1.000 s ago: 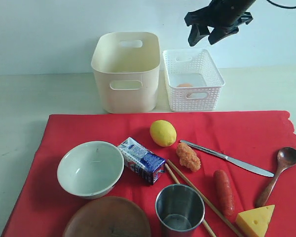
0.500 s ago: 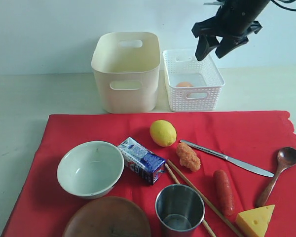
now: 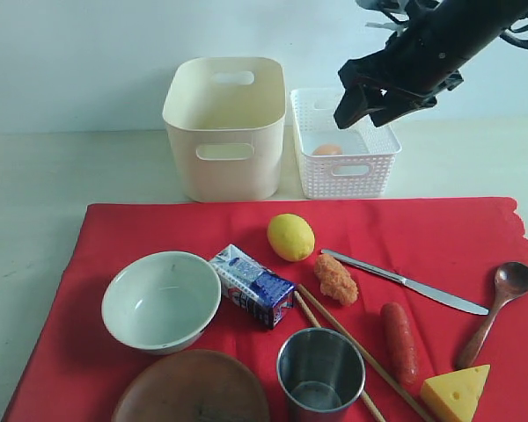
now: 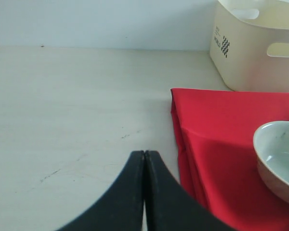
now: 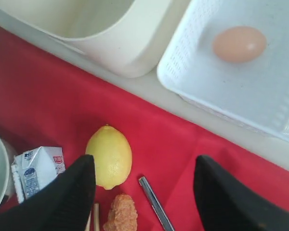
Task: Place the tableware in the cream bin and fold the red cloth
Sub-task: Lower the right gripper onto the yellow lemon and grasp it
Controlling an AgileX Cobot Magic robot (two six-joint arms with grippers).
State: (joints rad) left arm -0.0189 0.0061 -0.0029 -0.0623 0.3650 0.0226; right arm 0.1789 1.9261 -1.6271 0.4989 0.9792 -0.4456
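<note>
The left gripper point(image 4: 144, 153) is hanging over bare tabletop point(image 4: 62, 106) just off the left edge of the red cloth point(image 3: 158, 230), its fingers point(image 4: 130, 187) pressing flat together on nothing. The cloth is lying spread out, its long axis running left to right across the exterior view and its scalloped edge sitting at the far right. On its left part the pale greenish-white bowl point(image 3: 161, 300) is sitting upright, mouth up, with the brown wooden plate point(image 3: 192, 389) lying just in front of it. The cream bin point(image 3: 226, 132) is standing upright on the tabletop behind the cloth, its handle cut-outs facing front and back. A blue milk carton point(image 3: 253, 286) is lying on its side beside the bowl, and a lemon point(image 3: 290, 236) is resting behind it. The steel cup point(image 3: 320, 371) is standing mouth up near the front edge. The wooden chopsticks point(image 3: 352, 347) are lying side by side, slanting from back left to front right past the cup. The silver knife point(image 3: 405, 282) is slanting the same way, slimmer end toward the lemon. The right gripper point(image 3: 370, 104) is hanging in the air over the white perforated basket point(image 3: 343, 145), its fingers spread wide and gripping nothing. The brown wooden spoon point(image 3: 495, 309) is lying at the far right, bowl end toward the back, handle running forward and leftward
</note>
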